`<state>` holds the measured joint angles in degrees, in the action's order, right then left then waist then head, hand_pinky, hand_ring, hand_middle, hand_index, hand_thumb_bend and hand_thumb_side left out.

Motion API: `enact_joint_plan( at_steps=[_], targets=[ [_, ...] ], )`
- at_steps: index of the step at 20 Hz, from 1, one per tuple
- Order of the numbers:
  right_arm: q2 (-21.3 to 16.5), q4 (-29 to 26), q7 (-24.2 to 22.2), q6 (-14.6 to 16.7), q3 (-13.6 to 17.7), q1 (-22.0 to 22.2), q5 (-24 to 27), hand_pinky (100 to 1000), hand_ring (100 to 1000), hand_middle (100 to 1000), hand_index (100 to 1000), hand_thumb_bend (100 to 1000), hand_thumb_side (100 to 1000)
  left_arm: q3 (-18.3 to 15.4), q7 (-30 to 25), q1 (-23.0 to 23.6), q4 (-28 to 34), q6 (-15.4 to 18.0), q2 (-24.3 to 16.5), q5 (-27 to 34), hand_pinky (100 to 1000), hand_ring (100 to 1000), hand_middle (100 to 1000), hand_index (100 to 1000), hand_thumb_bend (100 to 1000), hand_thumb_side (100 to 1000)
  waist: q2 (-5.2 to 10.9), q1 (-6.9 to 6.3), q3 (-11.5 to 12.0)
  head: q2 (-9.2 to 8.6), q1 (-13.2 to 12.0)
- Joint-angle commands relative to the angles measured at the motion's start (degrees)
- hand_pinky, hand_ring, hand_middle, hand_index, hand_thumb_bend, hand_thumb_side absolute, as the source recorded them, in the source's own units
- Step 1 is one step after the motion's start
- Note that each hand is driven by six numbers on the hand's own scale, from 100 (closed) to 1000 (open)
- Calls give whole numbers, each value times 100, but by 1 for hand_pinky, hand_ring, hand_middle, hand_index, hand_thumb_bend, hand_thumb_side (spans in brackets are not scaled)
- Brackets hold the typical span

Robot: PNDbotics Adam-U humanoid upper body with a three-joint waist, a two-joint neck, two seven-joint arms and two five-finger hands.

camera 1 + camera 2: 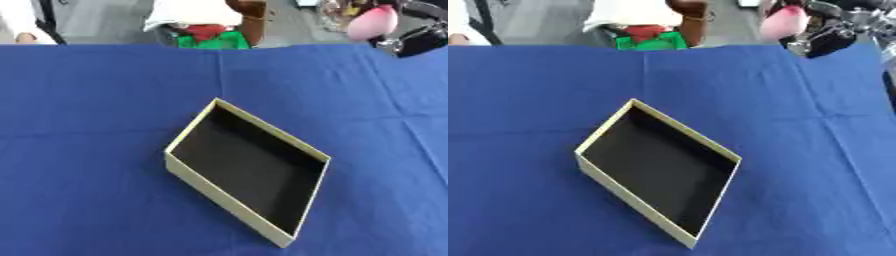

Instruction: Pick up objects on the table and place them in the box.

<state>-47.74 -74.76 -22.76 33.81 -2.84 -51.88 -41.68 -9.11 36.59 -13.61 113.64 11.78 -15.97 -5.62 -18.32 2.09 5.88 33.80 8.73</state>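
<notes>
One open cardboard box with pale cream walls and a dark interior sits near the middle of my view, turned at an angle so that one corner points toward me and another points away. It rests on a deep blue cloth covering the table, with fold creases crossing the fabric to the right of the box. I see nothing lying inside the box, and nothing lies between it and my arm. Up in the far right corner I can make out my right hand, black with silver joints, raised above the far edge of the table and well apart from the box. A rounded pink object sits against that hand, and the fingers appear curled around it, holding it in the air. My left hand does not show in either view. Beyond the far edge of the table there is some clutter, including something green and red and a brown shape just beside it.
</notes>
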Motion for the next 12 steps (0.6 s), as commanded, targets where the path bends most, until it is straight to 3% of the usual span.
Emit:
enact_joint_plan(
  at_steps=[1, 7, 12],
  targets=[
    [-275, -364, 51, 42, -188, -108, 307, 506, 621, 620, 744, 100, 108, -17, -10, -56, 95, 18, -75, 9, 741, 633, 698, 692, 540, 933, 133, 10, 12, 6, -23],
    [-138, -579, 137, 202, -727, -181, 632, 498, 607, 608, 730, 100, 123, -6, -18, -67, 95, 25, -71, 18, 741, 633, 698, 692, 540, 933, 143, 29, 33, 43, -68],
    [48, -553, 154, 479, -1097, -266, 586, 502, 612, 616, 736, 100, 136, -2, -26, -60, 95, 20, -69, 25, 741, 633, 699, 692, 541, 933, 166, 26, 28, 62, -125]
  ],
)
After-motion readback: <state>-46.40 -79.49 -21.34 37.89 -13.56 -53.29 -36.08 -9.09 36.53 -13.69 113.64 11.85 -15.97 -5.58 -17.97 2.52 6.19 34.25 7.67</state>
